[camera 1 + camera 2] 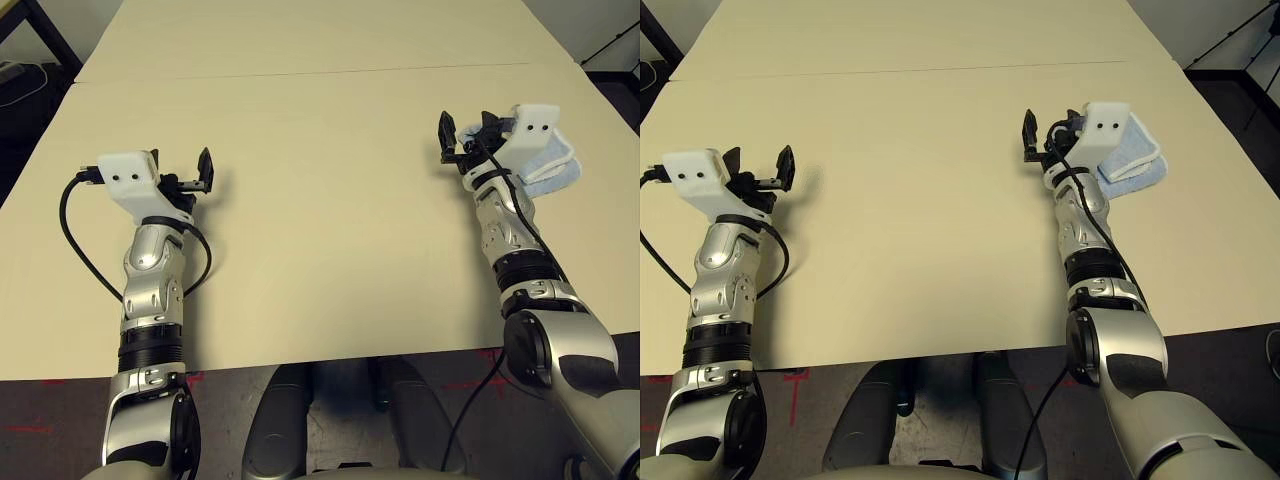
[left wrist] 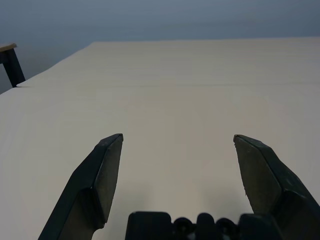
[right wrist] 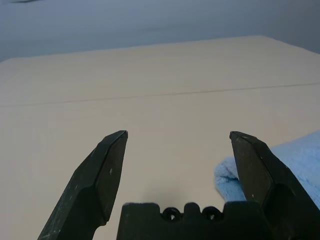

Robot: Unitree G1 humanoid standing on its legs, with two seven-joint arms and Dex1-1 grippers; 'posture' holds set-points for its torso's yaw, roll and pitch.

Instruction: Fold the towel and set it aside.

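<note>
Fingers on both grippers stood spread wide with nothing between them. On the left side of the head camera's view, the left gripper [image 1: 198,176] hung over the pale beige counter [image 1: 320,250], its two black fingers [image 2: 102,175] parted and only bare counter surface visible in the gap. A white housing sat behind those fingers, and a black cable looped from it down beside the silver forearm. The middle of the counter was plain, crossed by a thin seam running side to side farther back. A dark leg of some furniture [image 2: 12,65] showed past the counter's far left edge.

Toward the right, the right gripper [image 1: 462,140] also hovered over the counter with its fingers [image 3: 107,175] wide apart and holding nothing. The towel [image 1: 1132,165], a light-blue terry cloth, lay folded in a small bundle on the counter just beside and behind that gripper, near the counter's right edge, partly covered by the white wrist housing. From the right wrist camera, a rounded folded edge of the towel showed just past the outer finger; whether it touched the finger could not be told.
</note>
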